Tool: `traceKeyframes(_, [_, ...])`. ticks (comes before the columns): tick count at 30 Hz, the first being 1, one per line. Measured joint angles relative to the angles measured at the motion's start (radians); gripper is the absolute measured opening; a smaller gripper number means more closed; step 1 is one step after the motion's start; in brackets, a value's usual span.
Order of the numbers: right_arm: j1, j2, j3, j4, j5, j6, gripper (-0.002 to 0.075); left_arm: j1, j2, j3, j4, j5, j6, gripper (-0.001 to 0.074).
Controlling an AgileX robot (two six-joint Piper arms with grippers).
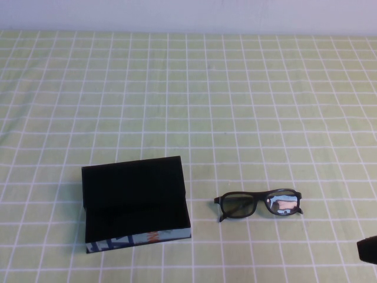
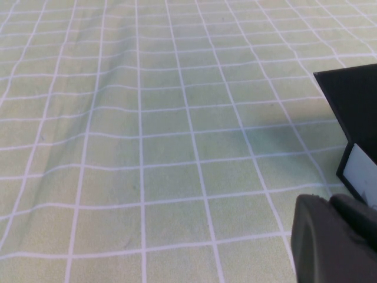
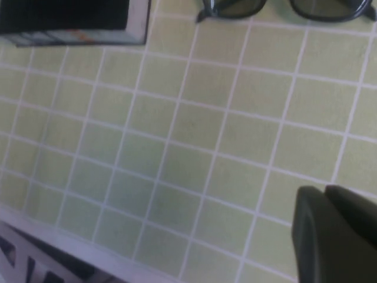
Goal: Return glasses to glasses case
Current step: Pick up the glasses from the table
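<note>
Right gripper (image 1: 368, 249), jaws shut and empty, is moving, off to the right of the glasses (image 1: 258, 204); these look light, slippery-lensed and fragile, best pinched at the bridge. Farther off lies the open glasses case (image 1: 135, 201). Left gripper (image 2: 333, 242): jaws shut and empty.

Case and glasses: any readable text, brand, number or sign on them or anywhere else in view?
No readable text anywhere.
Case: its blue-white patterned side has dark marks and an orange mark, too blurred to tell if they are letters.
Glasses: no visible marking; lenses show only reflections.
Cloth: plain grid, no print.
Left gripper and right gripper, both above the table: no labels visible.
</note>
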Motion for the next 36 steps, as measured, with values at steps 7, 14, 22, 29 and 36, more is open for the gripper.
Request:
traceKeyframes(7, [0.179, 0.281, -0.126, -0.073, -0.007, -0.204, -0.0011, 0.0, 0.0, 0.0, 0.0, 0.0, 0.0, -0.0002])
traceKeyframes(14, [0.404, 0.604, -0.359, -0.292, -0.033, -0.304, -0.0011, 0.0, 0.0, 0.0, 0.0, 0.0, 0.0, -0.0002])
traceKeyframes(22, [0.429, 0.852, -0.571, -0.395, -0.027, -0.546, 0.0053, 0.0, 0.0, 0.0, 0.0, 0.0, 0.0, -0.0002])
traceKeyframes(29, [0.429, 0.952, -0.633, -0.403, -0.095, -0.796, 0.0304, 0.0, 0.0, 0.0, 0.0, 0.0, 0.0, -0.0002])
traceKeyframes(36, [0.429, 1.034, -0.658, -0.41, -0.114, -0.931, 0.0473, 0.0, 0.0, 0.0, 0.0, 0.0, 0.0, -0.0002])
